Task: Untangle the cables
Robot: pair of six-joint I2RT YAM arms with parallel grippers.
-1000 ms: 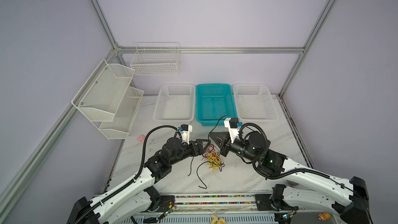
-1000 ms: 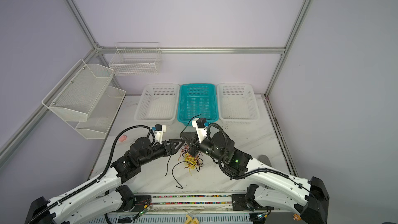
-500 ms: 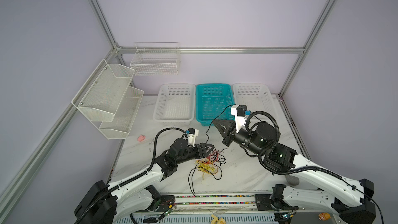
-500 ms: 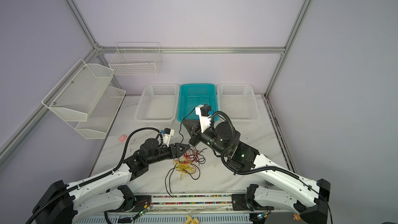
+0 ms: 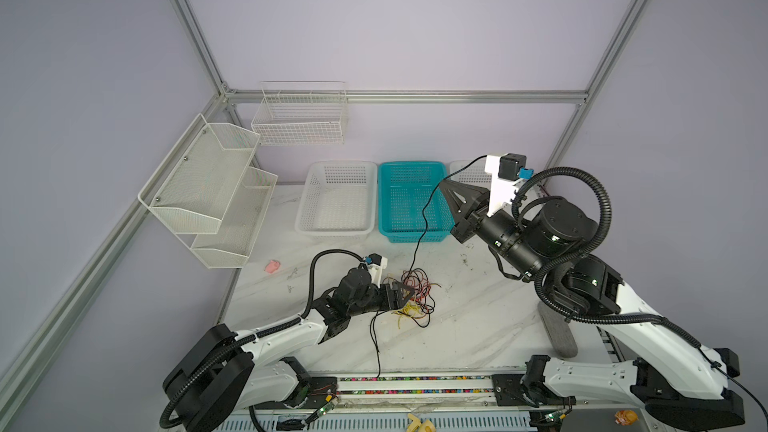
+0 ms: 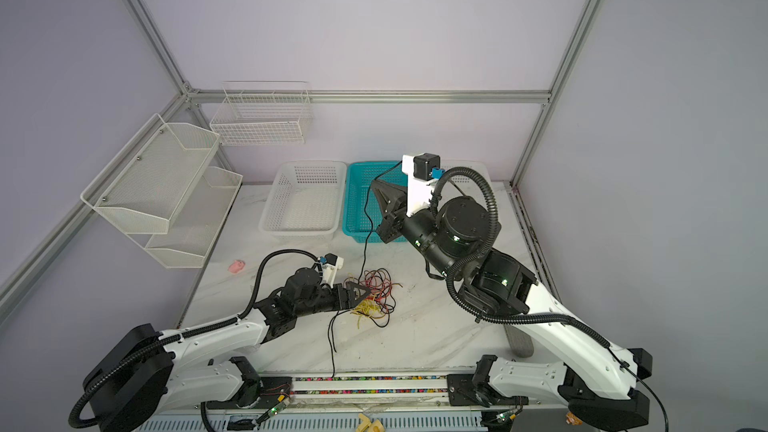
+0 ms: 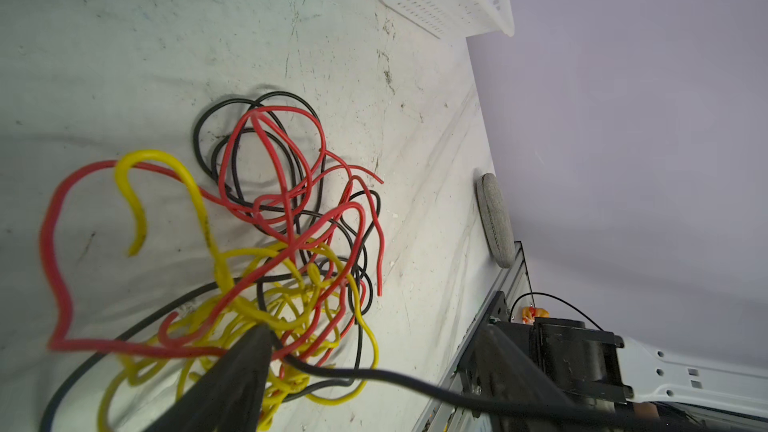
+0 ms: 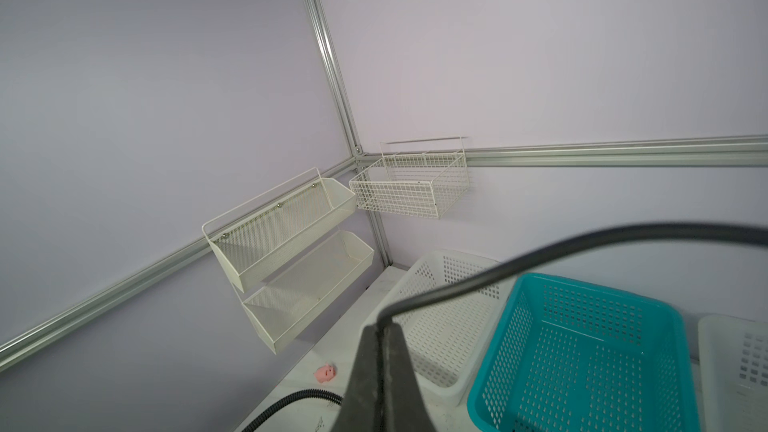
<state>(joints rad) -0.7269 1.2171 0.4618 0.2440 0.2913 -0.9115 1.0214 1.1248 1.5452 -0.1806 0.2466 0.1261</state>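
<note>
Close to the front edge of the table (image 5: 478, 338), a loose black end (image 5: 376, 351) lies flat. Just behind it sit the cables (image 5: 417, 299), red, yellow and black, all mixed up in a heap on the table. The left fingers (image 7: 241, 376) are down low at the heap and set apart. One tip touches the yellow loops, and a black strand runs across the gap. Farther back and high up, the right fingers (image 8: 382, 351) are pressed together on a long black cable (image 8: 665, 232) that hangs down to the heap. Behind them stand a blue-green basket (image 5: 411, 201) and a white basket (image 5: 336, 201). A tiny pink pig (image 5: 272, 266) lies far left.
</note>
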